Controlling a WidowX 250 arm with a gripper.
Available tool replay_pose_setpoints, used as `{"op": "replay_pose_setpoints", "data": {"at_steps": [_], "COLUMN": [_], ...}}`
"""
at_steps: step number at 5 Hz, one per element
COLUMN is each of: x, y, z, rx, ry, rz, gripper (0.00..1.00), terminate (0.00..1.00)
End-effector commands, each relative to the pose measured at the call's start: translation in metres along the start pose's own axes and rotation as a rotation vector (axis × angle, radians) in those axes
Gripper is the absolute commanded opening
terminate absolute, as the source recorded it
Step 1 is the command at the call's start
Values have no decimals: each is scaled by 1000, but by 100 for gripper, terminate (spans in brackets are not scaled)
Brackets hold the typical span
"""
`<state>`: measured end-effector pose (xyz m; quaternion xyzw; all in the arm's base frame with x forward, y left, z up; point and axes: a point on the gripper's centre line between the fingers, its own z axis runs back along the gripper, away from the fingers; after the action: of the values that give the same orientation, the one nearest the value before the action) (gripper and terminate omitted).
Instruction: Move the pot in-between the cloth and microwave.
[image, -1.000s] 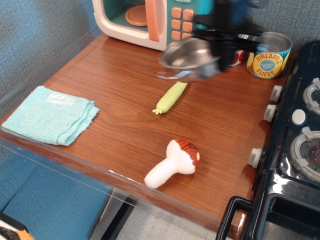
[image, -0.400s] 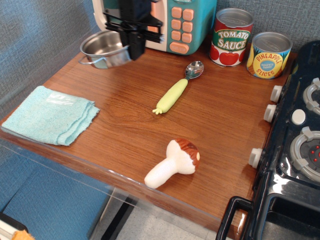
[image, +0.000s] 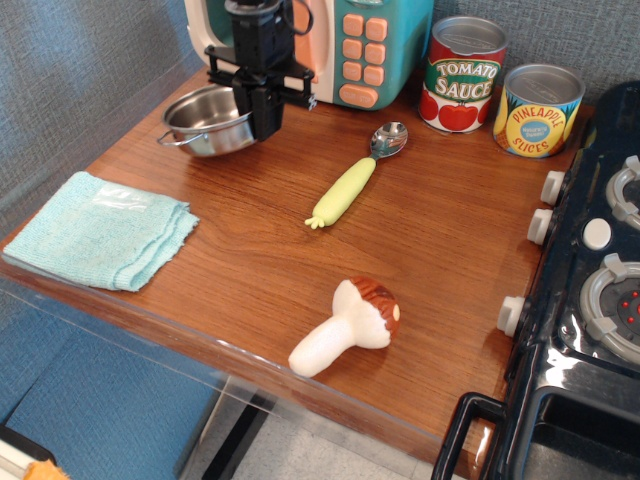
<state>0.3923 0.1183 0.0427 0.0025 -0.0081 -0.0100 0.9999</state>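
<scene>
Pot (image: 207, 121) sits at the back-left of the wooden table (image: 430, 250), just in front of the microwave (image: 330, 40) and well apart from the cloth (image: 100, 230), which lies at the front-left edge. Gripper (image: 266, 124) comes down at the pot's right rim, jaws narrow and clamped on that rim as far as I can see; can't tell if the pot's base is touching the wood or just above it. One wire loop handle sticks out on the pot's left side. Spoon with green handle (image: 352, 182) lies mid-table, tilted, bowl toward the back. Toy mushroom (image: 345, 327) near the front edge. Tomato sauce can (image: 462, 75) and pineapple can (image: 538, 110) stand upright back-right, beside the black stove (image: 590, 300).
</scene>
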Motion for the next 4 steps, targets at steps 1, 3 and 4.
{"op": "replay_pose_setpoints", "data": {"at_steps": [1, 3, 4], "x": [-5, -14, -24], "y": [15, 3, -7], "z": [12, 55, 78], "rx": [33, 35, 7], "ry": [-10, -46, -88], "rz": [31, 21, 17], "gripper": [0, 100, 100], "terminate": [0, 0, 0]}}
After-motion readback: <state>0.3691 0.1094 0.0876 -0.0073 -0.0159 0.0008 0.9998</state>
